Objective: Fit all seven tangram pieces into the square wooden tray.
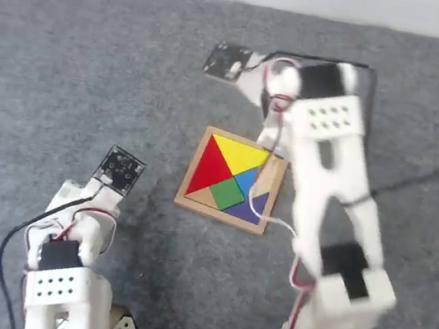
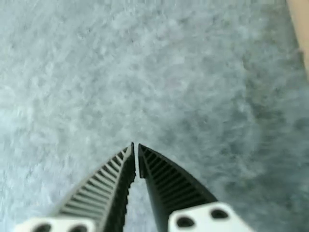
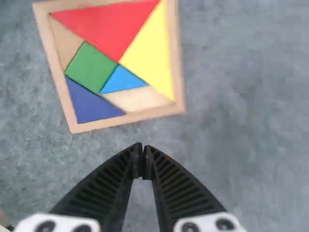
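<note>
High view: I see the square wooden tray (image 1: 216, 212) on the carpet (image 1: 92, 69); left wrist view: left gripper (image 2: 135, 147) clenched, empty; right wrist view: right gripper (image 3: 140, 147) clenched, empty, near the tray, which holds five coloured pieces (image 3: 106, 29) plus two pale fields (image 3: 135, 99), either pieces or gaps.

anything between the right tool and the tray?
No object. In the right wrist view, bare grey carpet runs from the shut right tool to the wooden tray rim.

No legible text, number or sign on the wooden tray (image 3: 179, 58) just ahead of the right pincer (image 3: 140, 153), or on its pieces (image 3: 111, 29). The dark board (image 1: 119, 168) behind the left pincer (image 2: 135, 151) possibly carries markings, too small to read.
</note>
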Robot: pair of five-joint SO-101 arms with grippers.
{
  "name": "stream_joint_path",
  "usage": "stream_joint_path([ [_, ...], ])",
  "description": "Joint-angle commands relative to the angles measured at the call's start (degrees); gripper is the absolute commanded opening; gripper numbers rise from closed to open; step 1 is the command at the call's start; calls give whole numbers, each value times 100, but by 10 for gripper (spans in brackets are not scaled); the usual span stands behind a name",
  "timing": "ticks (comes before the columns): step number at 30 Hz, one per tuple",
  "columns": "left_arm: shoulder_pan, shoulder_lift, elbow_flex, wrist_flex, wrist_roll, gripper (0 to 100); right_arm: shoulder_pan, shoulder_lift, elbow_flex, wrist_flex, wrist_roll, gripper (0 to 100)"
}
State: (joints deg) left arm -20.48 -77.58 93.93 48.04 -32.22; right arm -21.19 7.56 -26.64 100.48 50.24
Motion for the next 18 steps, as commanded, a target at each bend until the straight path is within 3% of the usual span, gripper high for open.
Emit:
stream_joint_path([
  [1, -114, -79, 145, -123, 79, 13, 101, -1305, 800, 136, -149, 6],
  [10, -114, -79, 136, -123, 62, 13, 31, -4453, 4756, -1288, -800, 6],
  [18, -114, -79, 136, -123, 62, 13, 409, -5912, 8316, -3969, -3077, 6],
])
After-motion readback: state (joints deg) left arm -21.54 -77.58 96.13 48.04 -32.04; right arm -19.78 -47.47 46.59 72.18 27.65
